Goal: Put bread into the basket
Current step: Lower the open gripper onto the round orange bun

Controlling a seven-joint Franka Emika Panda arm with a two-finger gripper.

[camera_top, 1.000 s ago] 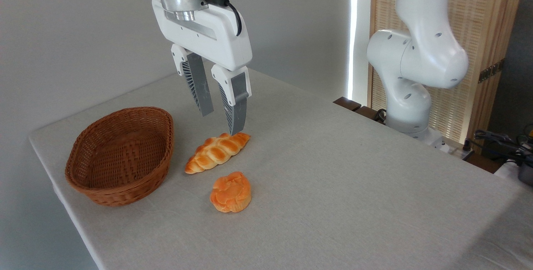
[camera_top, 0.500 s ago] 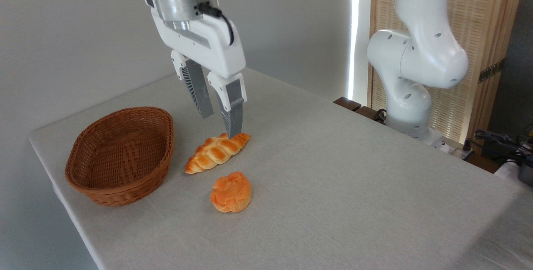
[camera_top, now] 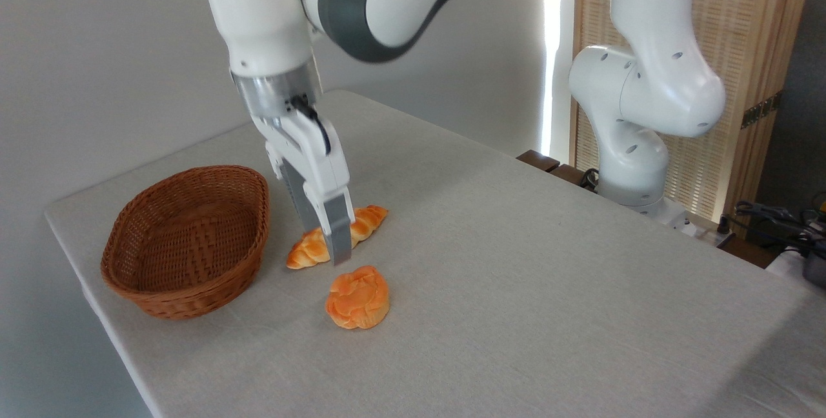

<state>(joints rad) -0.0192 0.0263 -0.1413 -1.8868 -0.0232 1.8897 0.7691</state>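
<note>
The lumpy, swirl-topped orange bread (camera_top: 357,298) is seen on the cloth-covered table (camera_top: 516,263), near the woven wicker basket (camera_top: 187,240). Behind it, the braided loaf (camera_top: 371,219) is overlapped by the gripper (camera_top: 332,247); its fingers are spread wide open.

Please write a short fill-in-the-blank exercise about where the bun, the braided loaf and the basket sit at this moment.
1. The wicker basket holds ____ bread.
2. The end effector is lowered over the ____ loaf.
3. The round bun rests on the ____, untouched.
4. In the picture, the basket sits to the ____ of both breads.

Missing words: no; braided; table; left
</note>
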